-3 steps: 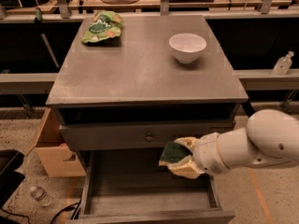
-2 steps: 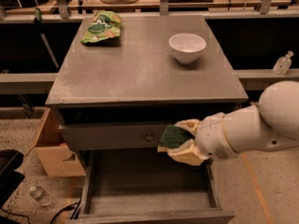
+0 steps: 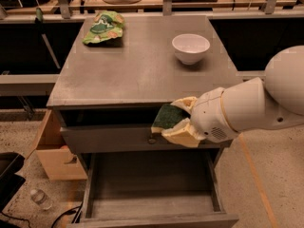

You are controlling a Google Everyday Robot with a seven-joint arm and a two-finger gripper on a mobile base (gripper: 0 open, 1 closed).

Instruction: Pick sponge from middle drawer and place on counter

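Note:
My gripper is shut on the sponge, a dark green pad with a thin yellow edge. It holds the sponge in front of the upper drawer front, just below the front edge of the counter. The middle drawer is pulled open below; its grey floor is bare. My white arm reaches in from the right.
A white bowl stands at the back right of the counter. A light-green snack bag lies at the back left. A cardboard box and a plastic bottle sit on the floor to the left.
My gripper has risen with the sponge from above the open drawer to just under the counter's front edge, and drifted a little left.

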